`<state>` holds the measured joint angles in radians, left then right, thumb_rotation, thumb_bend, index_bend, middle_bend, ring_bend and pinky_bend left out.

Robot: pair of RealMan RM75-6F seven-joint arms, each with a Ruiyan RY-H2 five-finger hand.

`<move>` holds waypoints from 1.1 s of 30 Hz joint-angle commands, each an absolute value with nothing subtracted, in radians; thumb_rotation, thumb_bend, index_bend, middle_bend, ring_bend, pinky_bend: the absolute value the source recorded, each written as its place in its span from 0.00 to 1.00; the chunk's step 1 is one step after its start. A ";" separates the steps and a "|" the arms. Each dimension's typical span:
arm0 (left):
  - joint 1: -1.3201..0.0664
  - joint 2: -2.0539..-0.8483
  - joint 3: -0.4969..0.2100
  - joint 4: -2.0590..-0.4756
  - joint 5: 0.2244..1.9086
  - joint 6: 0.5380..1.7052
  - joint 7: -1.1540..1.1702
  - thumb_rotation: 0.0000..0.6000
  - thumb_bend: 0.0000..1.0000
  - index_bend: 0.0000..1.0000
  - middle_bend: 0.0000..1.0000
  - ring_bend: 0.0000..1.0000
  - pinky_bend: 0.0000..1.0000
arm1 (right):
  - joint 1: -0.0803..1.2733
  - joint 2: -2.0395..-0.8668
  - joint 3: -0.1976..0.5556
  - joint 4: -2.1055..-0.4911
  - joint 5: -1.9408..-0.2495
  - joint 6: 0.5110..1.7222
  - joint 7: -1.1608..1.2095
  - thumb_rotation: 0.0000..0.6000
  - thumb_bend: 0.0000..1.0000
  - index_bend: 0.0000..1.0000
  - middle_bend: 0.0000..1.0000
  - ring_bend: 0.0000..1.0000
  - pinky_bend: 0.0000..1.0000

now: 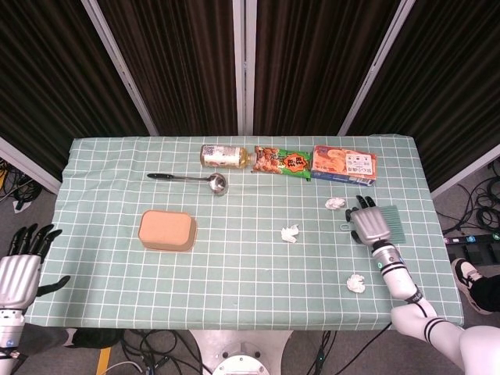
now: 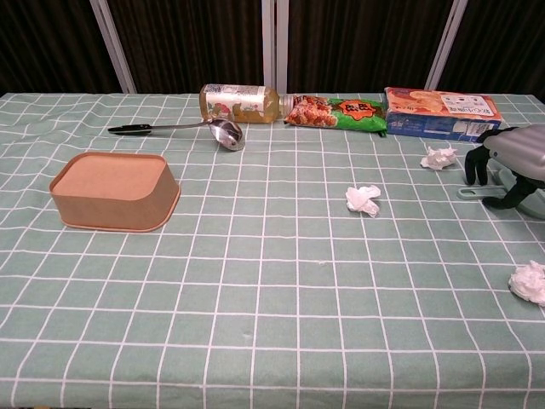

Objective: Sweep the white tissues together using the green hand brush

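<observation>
The green hand brush point(image 1: 393, 220) lies flat near the table's right edge, with its handle point(image 2: 467, 192) pointing left. My right hand point(image 1: 369, 224) hovers over the handle, palm down. Its dark fingers point(image 2: 475, 167) hang curved above the handle and the thumb sits on the near side, apart from them, so the hand holds nothing. Three crumpled white tissues lie apart: one point(image 1: 335, 203) just behind the hand, one point(image 1: 290, 232) to its left, one point(image 1: 356, 283) near the front edge. My left hand point(image 1: 19, 269) hangs with fingers spread off the table's left front corner.
A tan rectangular box point(image 1: 167, 230) stands left of centre. Along the far side lie a ladle point(image 1: 191, 180), a drink bottle point(image 1: 223, 155), a snack packet point(image 1: 282, 162) and an orange-and-blue carton point(image 1: 344, 164). The table's right edge point(image 1: 433, 234) is close to the brush.
</observation>
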<state>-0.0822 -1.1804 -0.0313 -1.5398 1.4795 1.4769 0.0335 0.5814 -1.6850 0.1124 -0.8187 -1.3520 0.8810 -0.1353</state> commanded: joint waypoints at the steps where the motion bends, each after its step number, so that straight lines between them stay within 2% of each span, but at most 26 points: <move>1: -0.084 -1.179 -0.029 -1.538 1.483 1.472 0.024 1.00 0.11 0.15 0.10 0.00 0.02 | 0.583 -1.691 0.108 -0.812 -1.349 0.873 -0.148 1.00 0.22 0.45 0.46 0.09 0.13; 7: -0.082 -1.184 -0.029 -1.530 1.482 1.472 0.014 1.00 0.11 0.15 0.10 0.00 0.02 | 0.585 -1.694 0.104 -0.808 -1.341 0.865 -0.170 1.00 0.24 0.48 0.49 0.11 0.13; 11: -0.081 -1.183 -0.030 -1.528 1.485 1.477 0.010 1.00 0.11 0.15 0.10 0.00 0.02 | 0.582 -1.677 0.105 -0.831 -1.359 0.901 -0.145 1.00 0.28 0.61 0.56 0.20 0.15; 15: -0.079 -1.181 -0.030 -1.532 1.484 1.479 0.014 1.00 0.11 0.15 0.10 0.00 0.02 | 0.576 -1.596 0.112 -0.927 -1.404 0.982 -0.082 1.00 0.28 0.72 0.63 0.28 0.20; 18: -0.079 -1.177 -0.030 -1.540 1.482 1.477 0.016 1.00 0.11 0.15 0.10 0.00 0.02 | 0.585 -1.520 0.125 -1.013 -1.434 1.015 -0.003 1.00 0.28 0.74 0.64 0.31 0.23; 22: -0.082 -1.168 -0.030 -1.554 1.484 1.473 0.023 1.00 0.10 0.15 0.10 0.00 0.02 | 0.628 -1.448 0.146 -1.070 -1.462 0.981 0.212 1.00 0.28 0.74 0.64 0.33 0.28; 26: -0.077 -1.155 -0.029 -1.580 1.486 1.483 0.044 1.00 0.10 0.15 0.10 0.00 0.02 | 0.691 -1.441 0.146 -1.016 -1.516 0.942 0.451 1.00 0.28 0.74 0.64 0.33 0.28; 33: -0.071 -1.132 -0.030 -1.633 1.480 1.490 0.080 1.00 0.10 0.15 0.10 0.00 0.02 | 0.795 -1.567 0.089 -0.751 -1.614 0.911 0.822 1.00 0.29 0.74 0.64 0.33 0.28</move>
